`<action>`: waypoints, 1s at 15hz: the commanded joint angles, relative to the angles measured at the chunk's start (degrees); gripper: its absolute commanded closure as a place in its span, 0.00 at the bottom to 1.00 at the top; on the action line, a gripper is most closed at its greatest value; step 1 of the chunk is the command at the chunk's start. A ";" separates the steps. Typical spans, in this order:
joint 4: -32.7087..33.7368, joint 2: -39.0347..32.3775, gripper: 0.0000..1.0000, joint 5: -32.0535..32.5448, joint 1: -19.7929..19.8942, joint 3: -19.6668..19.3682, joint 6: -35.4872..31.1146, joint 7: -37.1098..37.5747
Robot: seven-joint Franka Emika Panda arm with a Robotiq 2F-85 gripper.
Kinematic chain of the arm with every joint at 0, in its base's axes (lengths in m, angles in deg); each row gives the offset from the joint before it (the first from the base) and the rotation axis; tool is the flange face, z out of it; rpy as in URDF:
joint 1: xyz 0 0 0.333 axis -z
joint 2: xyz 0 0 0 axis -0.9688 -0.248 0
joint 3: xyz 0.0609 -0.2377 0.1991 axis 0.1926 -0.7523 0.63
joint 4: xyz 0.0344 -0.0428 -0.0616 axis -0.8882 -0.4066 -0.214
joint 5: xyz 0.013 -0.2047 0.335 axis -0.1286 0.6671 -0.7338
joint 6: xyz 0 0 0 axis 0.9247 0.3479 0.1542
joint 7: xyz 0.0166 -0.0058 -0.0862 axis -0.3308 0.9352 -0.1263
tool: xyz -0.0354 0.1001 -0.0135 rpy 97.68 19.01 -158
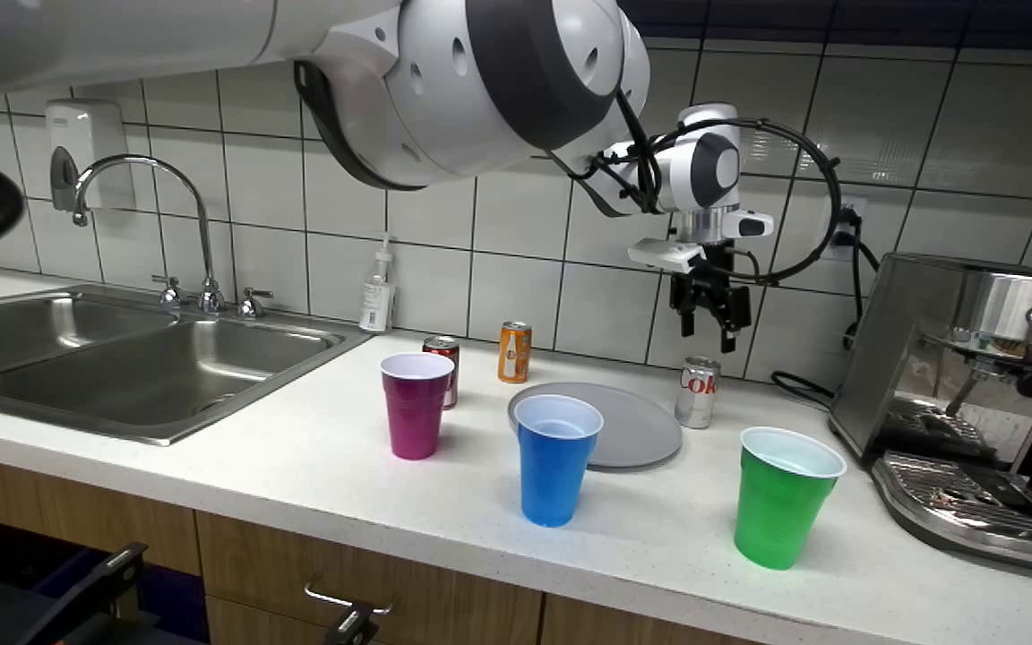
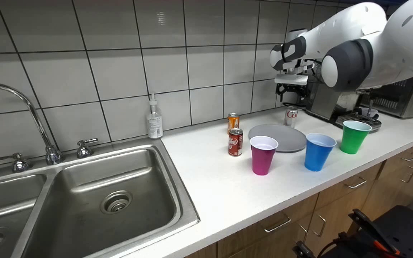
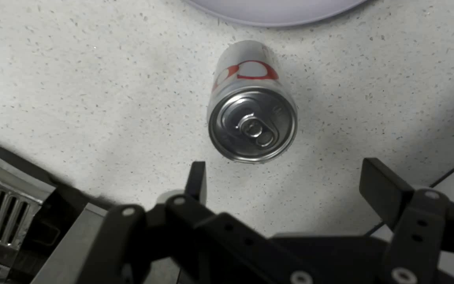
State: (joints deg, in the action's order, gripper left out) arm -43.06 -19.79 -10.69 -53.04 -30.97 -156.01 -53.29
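My gripper (image 3: 284,173) stands open over the counter, with nothing between its black pads (image 3: 384,193). Just ahead of the fingertips in the wrist view is an upright silver can (image 3: 252,126) with red lettering. In an exterior view the gripper (image 1: 707,336) hangs a little above this can (image 1: 698,392), apart from it. A grey plate (image 1: 632,421) lies flat beside the can; only its edge shows in the wrist view. Toward the counter's front stand a magenta cup (image 1: 415,412), a blue cup (image 1: 556,470) and a green cup (image 1: 786,506), all upright.
An orange can (image 1: 514,352) and a dark red can (image 2: 235,142) stand left of the plate (image 2: 280,138). A metal espresso machine (image 1: 964,358) sits right of the gripper, the tiled wall close behind. The sink (image 2: 177,179) and soap bottle (image 2: 154,122) are farther left.
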 commanded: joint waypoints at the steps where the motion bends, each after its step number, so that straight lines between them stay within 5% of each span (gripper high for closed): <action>1: 0.26 0.74 0.00 -0.23 0.33 1.02 0.55 -4.64; 15: -3.20 2.69 0.00 -0.26 -1.71 1.04 -0.02 -15.79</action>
State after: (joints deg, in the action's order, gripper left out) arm -43.07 -19.69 -10.69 -54.34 -30.80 -156.01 -65.92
